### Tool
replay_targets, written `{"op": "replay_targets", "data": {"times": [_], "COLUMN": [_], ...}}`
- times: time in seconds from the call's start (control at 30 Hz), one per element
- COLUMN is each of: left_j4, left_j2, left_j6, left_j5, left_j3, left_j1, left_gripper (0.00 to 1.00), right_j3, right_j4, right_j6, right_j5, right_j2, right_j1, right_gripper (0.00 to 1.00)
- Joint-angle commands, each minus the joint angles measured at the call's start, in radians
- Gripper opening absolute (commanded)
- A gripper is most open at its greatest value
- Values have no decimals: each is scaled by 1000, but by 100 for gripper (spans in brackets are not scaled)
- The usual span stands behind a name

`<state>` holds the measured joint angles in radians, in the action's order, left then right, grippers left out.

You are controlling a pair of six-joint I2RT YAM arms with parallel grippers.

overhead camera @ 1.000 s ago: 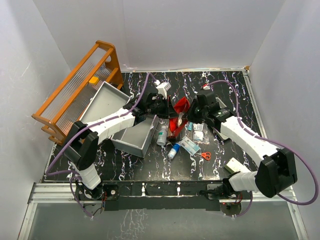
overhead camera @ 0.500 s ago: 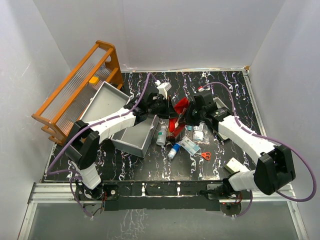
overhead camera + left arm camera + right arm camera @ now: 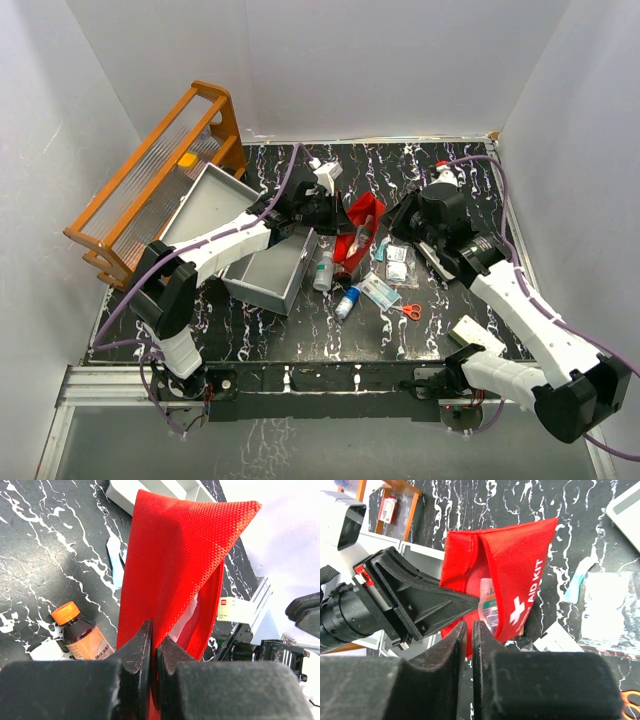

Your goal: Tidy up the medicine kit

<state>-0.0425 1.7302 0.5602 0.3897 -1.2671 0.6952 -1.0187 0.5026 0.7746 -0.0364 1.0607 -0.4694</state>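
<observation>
- On the left half of the table (image 3: 250,330), whose black top is veined with white like marble, sits the medicine kit (image 3: 275,268), in front of an orange wooden rack (image 3: 150,190) fitted with ribbed clear panels.
- The kit is a large, boxy, light-grey hard case with flat, smooth walls and square corners. Its lid (image 3: 205,200) is swung open and leans back toward the rack. The left arm crosses over the open body.
- Just right of the kit, the left gripper (image 3: 154,640) is clenched on one wall of a red pouch (image 3: 520,570), its black fingers pinching the fabric and holding the pouch up off the tabletop.
- The pouch is soft, coarse-woven cloth with a mesh-like grain. It carries a white cross and the letters "AID KIT". Its mouth gapes, and a pale packet (image 3: 487,602) shows inside.
- The right gripper (image 3: 469,640) sits just outside the pouch mouth. Its matte black fingers are drawn almost together with only a thin slit between them, and they hold nothing.
- A brown bottle (image 3: 82,635) with an orange cap lies on the marble pattern beside the pouch.
- Red-handled scissors (image 3: 411,311) lie among flat clear sachets nearer the arms.
</observation>
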Motion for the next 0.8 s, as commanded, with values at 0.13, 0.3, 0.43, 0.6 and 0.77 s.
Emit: {"op": "replay_targets", "data": {"times": [0.13,0.3,0.43,0.6,0.77], "left_j4": [73,108,58,77,83], "left_j2": [-98,-154,-196,-228,-243], "left_j6": [38,72,134,150,138], "left_j5": [29,20,35,15,3], "left_j3": [-66,-52,-5,14,17], "left_j1": [-17,-22,-22,-22,-23], "left_gripper": [0,0,0,0,0], "right_j3": [-18,52,146,242,286], "right_j4": [51,114,148,132,55], "right_j6": [-34,-19,19,44,-25], "right_j5": [-173,-274,-297,-303,-260], "right_j2": [-76,-116,-125,-101,3], "right_j1": [-2,-1,0,0,1], "right_gripper": [26,40,43,44,41]}}
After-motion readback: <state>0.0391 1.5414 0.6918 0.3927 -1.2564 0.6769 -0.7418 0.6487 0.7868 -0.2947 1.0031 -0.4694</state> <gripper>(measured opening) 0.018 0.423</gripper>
